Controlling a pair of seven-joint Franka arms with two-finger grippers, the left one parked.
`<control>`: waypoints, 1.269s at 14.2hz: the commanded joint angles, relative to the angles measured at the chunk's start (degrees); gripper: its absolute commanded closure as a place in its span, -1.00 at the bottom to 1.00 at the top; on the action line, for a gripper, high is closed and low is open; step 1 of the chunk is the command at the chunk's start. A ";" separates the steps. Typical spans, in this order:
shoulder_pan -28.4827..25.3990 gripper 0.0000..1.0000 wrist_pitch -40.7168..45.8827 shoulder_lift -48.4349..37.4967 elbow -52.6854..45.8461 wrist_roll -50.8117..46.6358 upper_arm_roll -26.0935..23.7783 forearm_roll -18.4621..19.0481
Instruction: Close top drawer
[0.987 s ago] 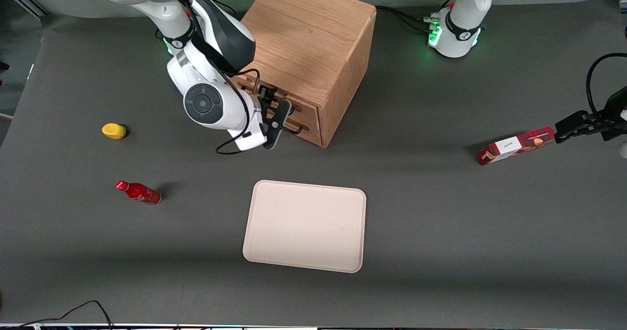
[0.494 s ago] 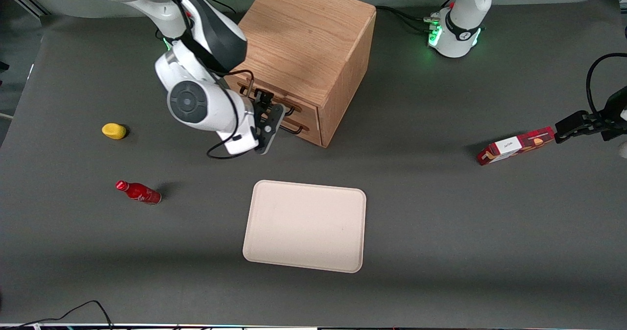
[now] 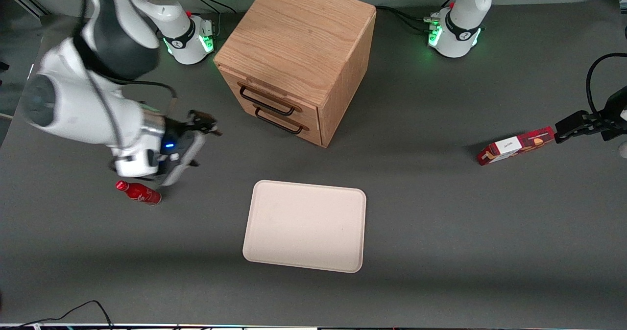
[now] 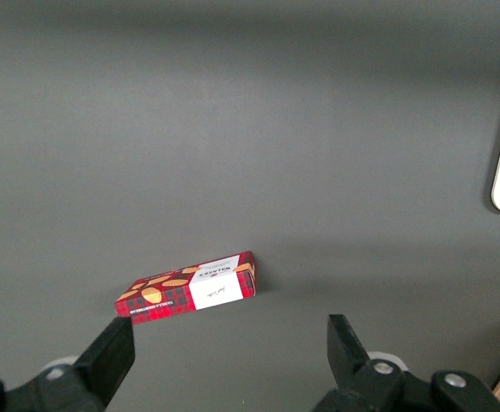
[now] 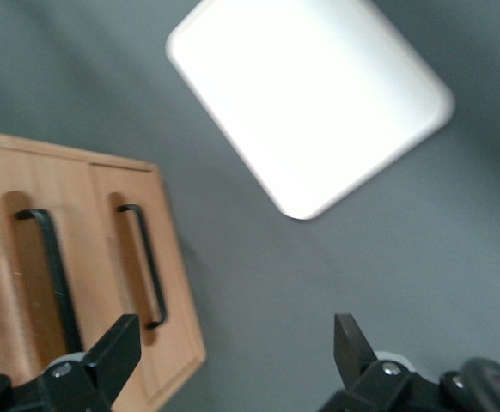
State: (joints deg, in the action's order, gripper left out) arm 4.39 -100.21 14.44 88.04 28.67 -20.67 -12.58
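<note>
The top drawer [image 3: 277,98] is the upper of two oak drawers in the wooden cabinet [image 3: 299,36]. Its front stands about level with the lower drawer's front [image 3: 289,119], and its black wire handle [image 3: 267,102] is free. My right gripper [image 3: 204,141] hangs above the table, well off the cabinet's front toward the working arm's end, touching nothing. It is open, with only grey table between the fingers. The right wrist view shows the gripper [image 5: 233,343], the top drawer's handle [image 5: 51,266] and the lower handle [image 5: 143,262].
A cream tray [image 3: 304,225] lies nearer the front camera than the cabinet. A red bottle [image 3: 138,192] lies on its side just under my wrist. A red box [image 3: 515,145] lies toward the parked arm's end.
My gripper has left the drawer fronts and swung quickly away toward the working arm's end of the table. Both handles now show uncovered.
</note>
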 commanded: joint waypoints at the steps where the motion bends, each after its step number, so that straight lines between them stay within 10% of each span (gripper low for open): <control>1: 0.35 -1.00 0.10 -3.45 1.00 -0.02 7.72 -1.40; 8: 3.34 -1.00 -3.06 -7.32 1.35 -2.30 19.52 4.48; 18: 4.05 -1.00 1.66 -14.78 3.89 -29.11 13.47 9.67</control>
State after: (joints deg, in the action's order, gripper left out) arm 8.75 -100.78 3.67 88.36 3.04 -5.16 -5.79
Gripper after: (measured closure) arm 0.000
